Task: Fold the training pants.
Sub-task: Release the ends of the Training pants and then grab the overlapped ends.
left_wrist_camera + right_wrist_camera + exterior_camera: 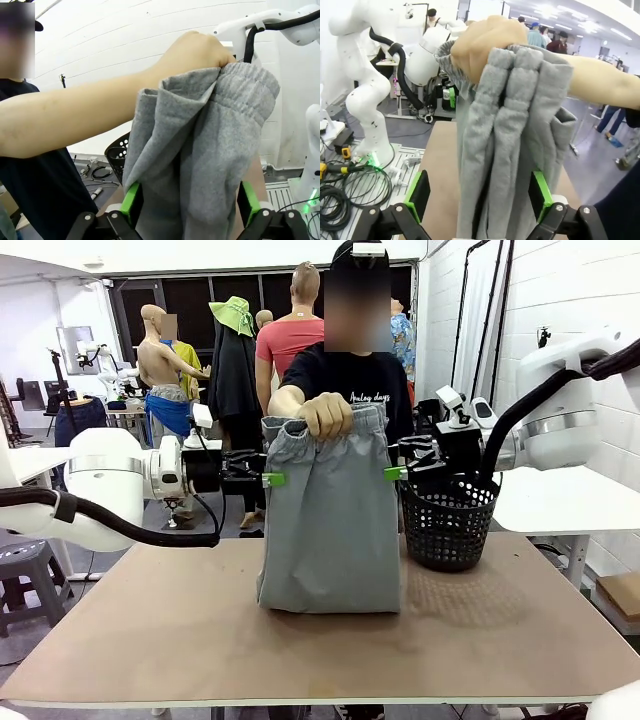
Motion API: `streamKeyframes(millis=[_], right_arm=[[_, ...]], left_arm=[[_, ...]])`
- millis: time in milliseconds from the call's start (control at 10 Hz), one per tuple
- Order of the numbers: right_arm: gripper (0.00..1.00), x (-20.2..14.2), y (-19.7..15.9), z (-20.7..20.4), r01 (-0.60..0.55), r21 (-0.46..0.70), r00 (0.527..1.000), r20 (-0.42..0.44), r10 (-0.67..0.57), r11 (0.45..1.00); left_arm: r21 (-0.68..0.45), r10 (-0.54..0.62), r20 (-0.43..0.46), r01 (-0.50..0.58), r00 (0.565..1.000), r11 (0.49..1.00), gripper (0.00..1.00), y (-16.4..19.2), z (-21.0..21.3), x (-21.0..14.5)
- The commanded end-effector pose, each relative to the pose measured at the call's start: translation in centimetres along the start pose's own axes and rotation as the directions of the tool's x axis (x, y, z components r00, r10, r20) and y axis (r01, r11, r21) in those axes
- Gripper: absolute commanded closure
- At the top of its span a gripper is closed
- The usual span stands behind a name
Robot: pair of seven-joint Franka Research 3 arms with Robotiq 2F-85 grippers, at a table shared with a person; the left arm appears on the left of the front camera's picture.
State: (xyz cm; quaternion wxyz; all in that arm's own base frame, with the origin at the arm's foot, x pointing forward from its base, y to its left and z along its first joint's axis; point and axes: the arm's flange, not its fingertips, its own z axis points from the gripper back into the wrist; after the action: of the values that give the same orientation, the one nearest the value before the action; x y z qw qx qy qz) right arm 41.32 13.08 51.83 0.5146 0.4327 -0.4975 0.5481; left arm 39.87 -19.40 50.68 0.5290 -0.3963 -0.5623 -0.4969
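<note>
Across the brown desk point(150, 640), with a workshop of racks and white walls behind, a person at the far side holds up the light grey soft-fabric training pants point(330, 530). The person's hand point(325, 415) bunches the gathered waistband at the top. The pants hang with their long axis upright, and their lower end rests on the desk near its middle.

The left pincer point(272, 479) comes in level from the pants' left edge and the right pincer point(397, 473) from their right edge, both a little below the waistband. A black mesh basket point(450, 525) stands on the desk just beside the right arm.

In the left wrist view the left pincer point(190, 200) has its green pads wide apart, with the hanging cloth between them, not clamped. In the right wrist view the right pincer point(479, 192) is likewise spread, with the pleated folds of cloth between its pads.

Both pincers look about equally near. Each seems to need only to close on the side edge straight ahead of it.
</note>
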Motion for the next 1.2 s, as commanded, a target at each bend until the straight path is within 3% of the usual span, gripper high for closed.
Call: streamKeyframes(millis=[0, 500, 1100], right_arm=[[0.00, -0.2, 0.5, 0.7, 0.017, -0.047, 1.000, -0.001, -0.017, 0.999], [0.00, 0.0, 0.7, 1.4, -0.003, -0.156, 1.000, 0.010, 0.005, 0.988], [0.00, 0.0, 1.0, -0.1, 0.061, -0.080, 0.998, 0.005, -0.061, 0.995]], left_arm=[[0.056, -0.012, 0.020, 0.010, 1.000, 0.998, 0.00, -0.6, 0.3, -0.6], [0.092, -0.009, 0.012, 0.008, 1.000, 0.996, 0.00, -0.7, 1.0, -0.8], [0.116, -0.013, 0.015, 0.011, 1.000, 0.993, 0.00, -1.0, 1.5, -1.1]])
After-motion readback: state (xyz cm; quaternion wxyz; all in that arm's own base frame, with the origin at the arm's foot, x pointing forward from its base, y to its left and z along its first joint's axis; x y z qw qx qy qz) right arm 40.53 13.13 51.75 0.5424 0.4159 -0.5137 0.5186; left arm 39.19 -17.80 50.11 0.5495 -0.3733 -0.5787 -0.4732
